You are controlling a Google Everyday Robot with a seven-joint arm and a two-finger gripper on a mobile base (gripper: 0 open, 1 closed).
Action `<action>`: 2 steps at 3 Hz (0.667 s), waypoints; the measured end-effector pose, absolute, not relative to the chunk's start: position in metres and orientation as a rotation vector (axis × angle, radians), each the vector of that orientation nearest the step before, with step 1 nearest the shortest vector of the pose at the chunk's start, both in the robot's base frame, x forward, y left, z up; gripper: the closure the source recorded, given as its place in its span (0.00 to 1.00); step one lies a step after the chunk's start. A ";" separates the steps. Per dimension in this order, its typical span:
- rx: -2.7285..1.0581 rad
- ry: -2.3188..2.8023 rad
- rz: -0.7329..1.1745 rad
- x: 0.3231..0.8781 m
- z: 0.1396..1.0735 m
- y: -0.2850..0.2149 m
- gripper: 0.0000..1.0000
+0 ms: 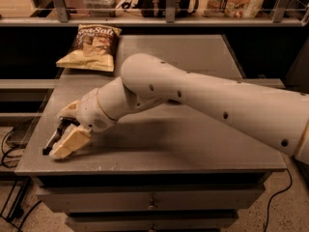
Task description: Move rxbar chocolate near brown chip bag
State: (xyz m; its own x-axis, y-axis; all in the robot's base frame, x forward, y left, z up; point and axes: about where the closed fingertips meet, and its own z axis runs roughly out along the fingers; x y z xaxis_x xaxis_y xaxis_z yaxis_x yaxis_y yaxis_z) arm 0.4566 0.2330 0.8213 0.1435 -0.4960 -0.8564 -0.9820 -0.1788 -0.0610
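While one tool (58, 134) clamps one rxbar chocolate (51, 144) at table (193, 144) corner, one brown chip bag (91, 47) apart

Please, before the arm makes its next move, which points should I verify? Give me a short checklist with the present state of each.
1. The rxbar chocolate is found: ok, it is at the front-left corner of the table.
2. The pincer is at the bar: ok, it sits right at it.
3. The hold on the bar is secure: cannot tell.
4. The brown chip bag is in view: ok, it lies flat at the far-left edge.
5. The bar is already near the bag: not ok, they are at opposite ends of the left side.
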 end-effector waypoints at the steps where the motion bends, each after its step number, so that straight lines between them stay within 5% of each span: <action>1: -1.710 1.427 0.969 0.461 0.831 0.223 0.87; 2: -1.670 1.441 0.972 0.466 0.839 0.213 1.00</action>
State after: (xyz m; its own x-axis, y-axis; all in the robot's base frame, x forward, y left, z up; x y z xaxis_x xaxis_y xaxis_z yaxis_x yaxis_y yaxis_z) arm 0.4663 0.2132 0.8390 0.0926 -0.4533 -0.8866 -0.9918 -0.1206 -0.0419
